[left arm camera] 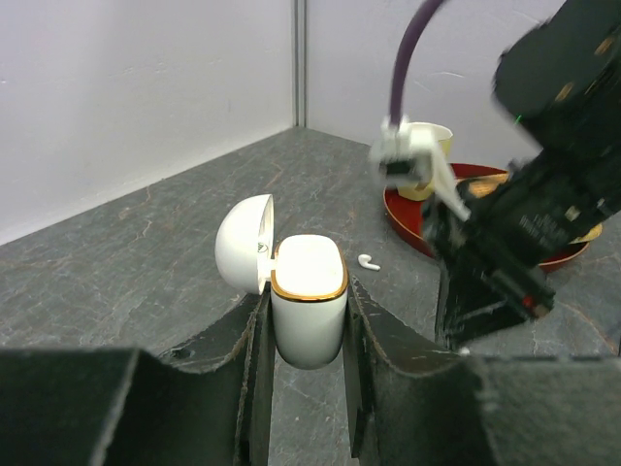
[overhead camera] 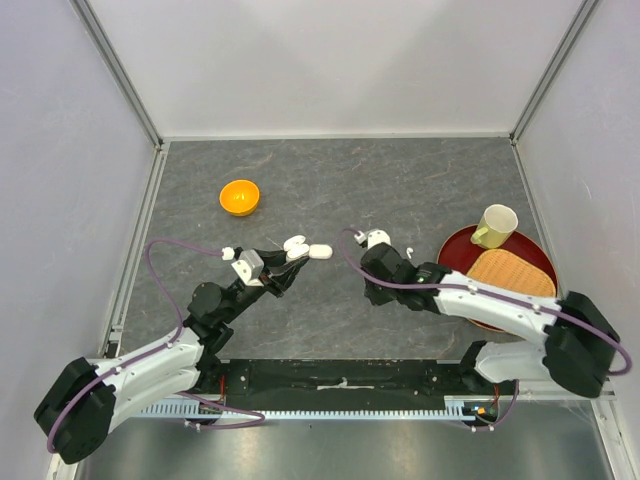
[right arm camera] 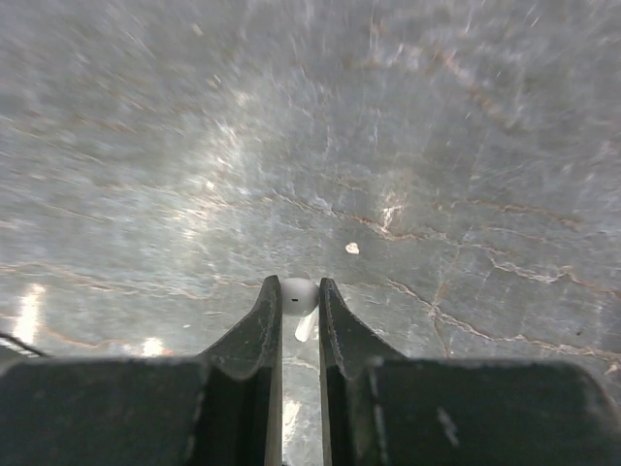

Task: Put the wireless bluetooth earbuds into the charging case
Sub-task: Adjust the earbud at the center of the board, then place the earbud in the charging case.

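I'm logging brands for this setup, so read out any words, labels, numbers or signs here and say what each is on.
None: no readable text in any view.
The open charging case, held in the left gripper, is plain white with a gold rim.
The earbud in the right gripper shows no marking.
The cup, red tray and orange bowl show no print.

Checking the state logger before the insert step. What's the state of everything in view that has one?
charging case: lid open, upright, clamped in left gripper
left gripper: shut on the case
held earbud: pinched in right gripper
right gripper: shut on that earbud
loose earbud: lying on the table, near the red tray
cup: upright on the red tray
orange bowl: upright, empty
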`<state>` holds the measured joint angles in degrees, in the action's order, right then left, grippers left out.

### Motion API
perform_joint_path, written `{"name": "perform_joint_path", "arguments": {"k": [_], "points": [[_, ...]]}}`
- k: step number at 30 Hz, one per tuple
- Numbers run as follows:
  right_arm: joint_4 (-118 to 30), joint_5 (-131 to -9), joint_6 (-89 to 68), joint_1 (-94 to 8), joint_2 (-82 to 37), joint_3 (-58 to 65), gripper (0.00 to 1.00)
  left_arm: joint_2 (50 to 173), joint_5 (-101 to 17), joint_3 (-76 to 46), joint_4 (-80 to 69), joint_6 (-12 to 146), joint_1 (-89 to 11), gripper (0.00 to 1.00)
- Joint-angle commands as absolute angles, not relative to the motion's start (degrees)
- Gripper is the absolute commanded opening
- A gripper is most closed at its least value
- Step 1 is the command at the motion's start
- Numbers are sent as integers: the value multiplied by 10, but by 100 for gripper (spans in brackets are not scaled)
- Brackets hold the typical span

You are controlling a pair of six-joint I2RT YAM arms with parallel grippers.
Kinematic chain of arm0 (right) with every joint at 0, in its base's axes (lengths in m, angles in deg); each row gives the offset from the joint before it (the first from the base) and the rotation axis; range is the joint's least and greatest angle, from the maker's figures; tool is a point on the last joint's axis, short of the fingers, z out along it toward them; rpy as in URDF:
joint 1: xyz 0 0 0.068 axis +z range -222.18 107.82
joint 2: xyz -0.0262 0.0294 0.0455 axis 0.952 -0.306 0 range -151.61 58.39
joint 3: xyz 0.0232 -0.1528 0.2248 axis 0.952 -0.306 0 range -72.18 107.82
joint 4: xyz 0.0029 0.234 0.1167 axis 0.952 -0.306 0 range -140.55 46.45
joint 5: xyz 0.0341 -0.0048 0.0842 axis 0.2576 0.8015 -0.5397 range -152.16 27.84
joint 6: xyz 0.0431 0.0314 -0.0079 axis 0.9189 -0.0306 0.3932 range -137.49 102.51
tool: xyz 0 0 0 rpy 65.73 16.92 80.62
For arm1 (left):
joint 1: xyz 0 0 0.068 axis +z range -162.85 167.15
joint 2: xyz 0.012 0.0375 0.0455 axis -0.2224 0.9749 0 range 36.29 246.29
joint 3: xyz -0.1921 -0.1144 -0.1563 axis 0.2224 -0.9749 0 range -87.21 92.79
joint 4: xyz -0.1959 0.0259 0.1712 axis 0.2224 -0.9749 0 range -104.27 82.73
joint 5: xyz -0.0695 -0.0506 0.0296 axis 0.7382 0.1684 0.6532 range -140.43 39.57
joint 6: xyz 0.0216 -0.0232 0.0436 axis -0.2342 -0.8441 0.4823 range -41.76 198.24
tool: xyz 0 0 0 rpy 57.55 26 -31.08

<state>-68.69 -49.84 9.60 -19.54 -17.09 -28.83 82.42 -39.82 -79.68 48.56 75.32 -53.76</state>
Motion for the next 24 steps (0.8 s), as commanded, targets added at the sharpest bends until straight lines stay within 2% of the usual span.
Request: {"name": "perform_joint_path", "arguments": {"k": [1, 7, 10, 15, 19, 24], "points": [[-619, -460, 124, -195, -75, -272, 0, 832, -402, -788, 524, 759, -538, 2], [-490, -385, 141, -164, 32, -315, 0, 854, -390, -789, 558, 746, -538, 2], [-421, -288, 109, -102, 59, -326, 0, 868, -381, -789, 571, 741, -539, 2], [-320, -175, 39, 8, 59, -331, 0, 892, -359, -793, 618, 740, -538, 2], [-157, -99, -81, 76, 50, -353, 0, 907, -343, -795, 640, 746, -539, 2], [-70, -87, -153, 108, 11, -350, 0, 917, -282, -798, 672, 772, -539, 2]]}}
